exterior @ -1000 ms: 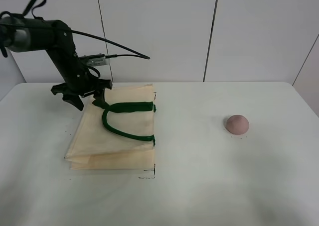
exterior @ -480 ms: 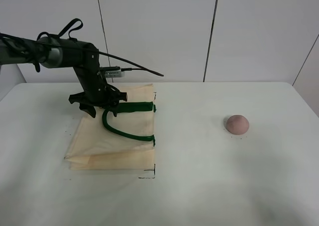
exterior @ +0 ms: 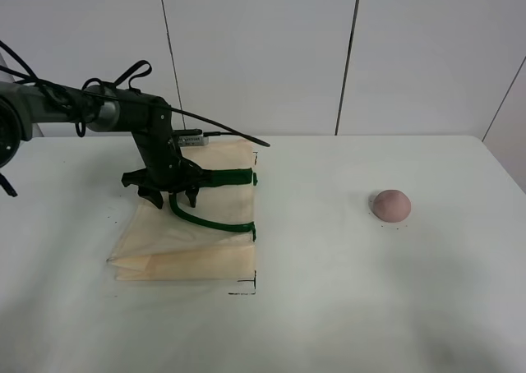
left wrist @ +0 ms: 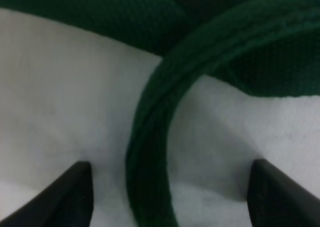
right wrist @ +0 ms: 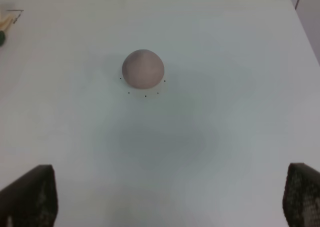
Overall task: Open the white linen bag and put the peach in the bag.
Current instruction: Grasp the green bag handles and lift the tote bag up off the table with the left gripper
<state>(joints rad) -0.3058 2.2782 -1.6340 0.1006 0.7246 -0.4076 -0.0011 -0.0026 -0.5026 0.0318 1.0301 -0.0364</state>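
Note:
The white linen bag [exterior: 193, 233] lies flat on the left of the table, its dark green handles [exterior: 209, 218] looped on top. My left gripper [exterior: 171, 197] is down on the bag at the handles' left end. In the left wrist view it [left wrist: 167, 197] is open, with one green strap [left wrist: 150, 152] running between its fingertips [left wrist: 65, 197]. The peach [exterior: 390, 204] sits alone on the right of the table. In the right wrist view the peach [right wrist: 143, 68] lies ahead of my open, empty right gripper [right wrist: 165, 202]. The right arm is not in the exterior view.
The white table [exterior: 329, 307] has black corner marks by the bag [exterior: 246, 289] and small dots around the peach. A white panelled wall [exterior: 263, 52] stands behind the table. A corner of the bag shows in the right wrist view [right wrist: 4, 23].
My left arm has swung right and down, from the bag's back left corner onto the green handles. The bag and peach have not moved.

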